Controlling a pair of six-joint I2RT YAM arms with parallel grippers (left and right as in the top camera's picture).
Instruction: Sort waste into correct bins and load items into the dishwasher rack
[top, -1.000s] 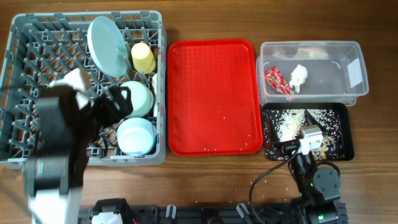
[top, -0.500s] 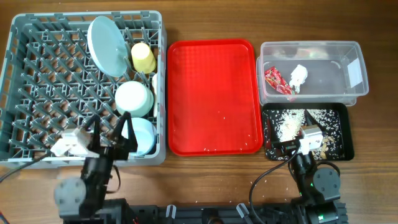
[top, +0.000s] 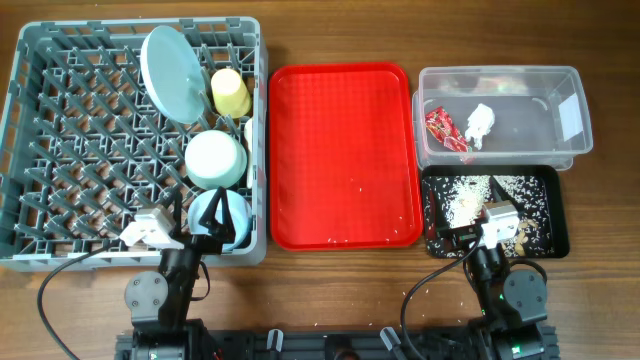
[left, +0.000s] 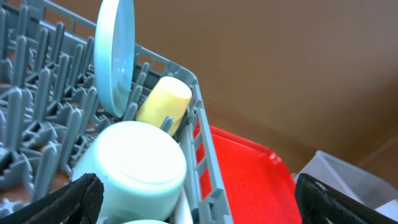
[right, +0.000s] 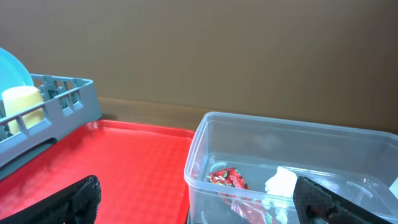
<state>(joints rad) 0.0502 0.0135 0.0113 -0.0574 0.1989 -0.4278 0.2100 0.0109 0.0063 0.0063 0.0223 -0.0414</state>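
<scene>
We find the pale blue plate (top: 172, 72) standing on edge between the pegs of the dishwasher rack (top: 60, 120), which sits at 9 o'clock from the red tray (top: 340, 150) on the worktop (top: 330, 290). The yellow cup (top: 230, 92) leans just at 3 o'clock of the plate, and an upturned bowl (top: 216, 158) sits at 6 o'clock of it. The left gripper (left: 196, 180) hangs spread wide and empty over the rack's 5 o'clock corner. The right gripper (right: 195, 182) is likewise spread and empty, held well above the black tray (top: 553, 215) that holds the rice (top: 462, 200). The wrapper (top: 440, 130) and tissue (top: 481, 121) lie in the clear tub (top: 520, 85). We judge the plate stiff, smooth and liable to slip or chip, so best pinched at its upper rim, and the cup light, so best taken across its wall
</scene>
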